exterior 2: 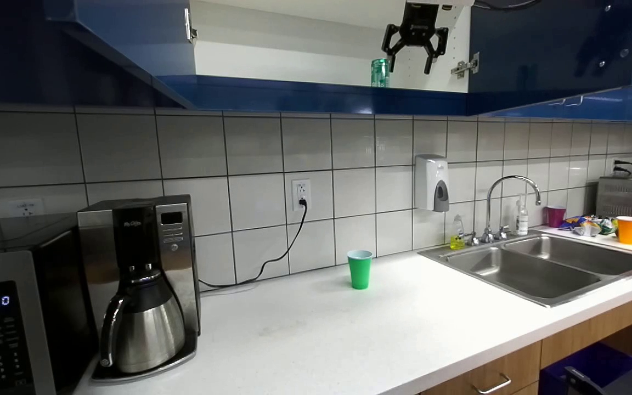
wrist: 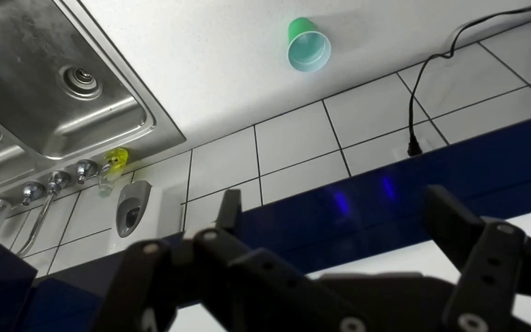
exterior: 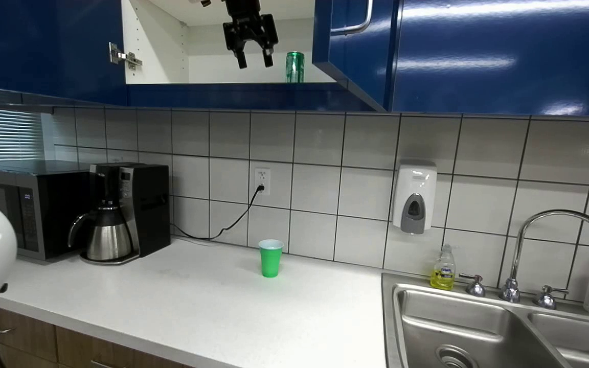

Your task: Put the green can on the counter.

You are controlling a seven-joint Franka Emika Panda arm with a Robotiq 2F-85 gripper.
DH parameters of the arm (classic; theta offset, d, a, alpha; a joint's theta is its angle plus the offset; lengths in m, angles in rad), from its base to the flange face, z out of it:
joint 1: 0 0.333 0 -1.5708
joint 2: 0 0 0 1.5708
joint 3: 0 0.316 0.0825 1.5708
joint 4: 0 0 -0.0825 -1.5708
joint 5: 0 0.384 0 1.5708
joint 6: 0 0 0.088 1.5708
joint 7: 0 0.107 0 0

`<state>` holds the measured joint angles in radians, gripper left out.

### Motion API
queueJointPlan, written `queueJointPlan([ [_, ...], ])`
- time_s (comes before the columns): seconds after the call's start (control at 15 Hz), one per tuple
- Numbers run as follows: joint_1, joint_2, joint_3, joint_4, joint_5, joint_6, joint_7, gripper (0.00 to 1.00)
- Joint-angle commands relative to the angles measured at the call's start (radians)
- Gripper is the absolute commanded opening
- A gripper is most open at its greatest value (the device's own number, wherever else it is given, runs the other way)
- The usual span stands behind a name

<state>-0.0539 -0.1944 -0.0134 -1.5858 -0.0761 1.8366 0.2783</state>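
The green can (exterior: 295, 67) stands upright on the cabinet shelf, near its front edge; it also shows in an exterior view (exterior 2: 380, 73). Its base is hidden by the blue cabinet edge, and it does not show in the wrist view. My gripper (exterior: 255, 62) points down in front of the open cabinet, apart from the can and to one side of it. The gripper also shows in an exterior view (exterior 2: 410, 69) and in the wrist view (wrist: 334, 203), with fingers wide apart and nothing between them. The off-white counter (exterior: 197, 306) lies below, also in view here (exterior 2: 316, 340).
Blue cabinet doors (exterior: 356, 56) stand open on both sides of the shelf. A bright-green cup (exterior: 271, 259) stands on the counter. A coffee maker (exterior: 146, 209) and microwave (exterior: 64, 204) are at one end, the steel sink (exterior: 391, 306) at the other. A soap dispenser (exterior: 415, 199) hangs on the wall.
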Motion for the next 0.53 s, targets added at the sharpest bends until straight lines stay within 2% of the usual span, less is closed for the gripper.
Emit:
queueJointPlan([
  [0.0,-0.005,0.118,0.0,0.147,-0.004,-0.001,0.031,1.0],
  [0.47,0.012,0.3,-0.007,0.363,-0.018,-0.004,0.061,1.0],
])
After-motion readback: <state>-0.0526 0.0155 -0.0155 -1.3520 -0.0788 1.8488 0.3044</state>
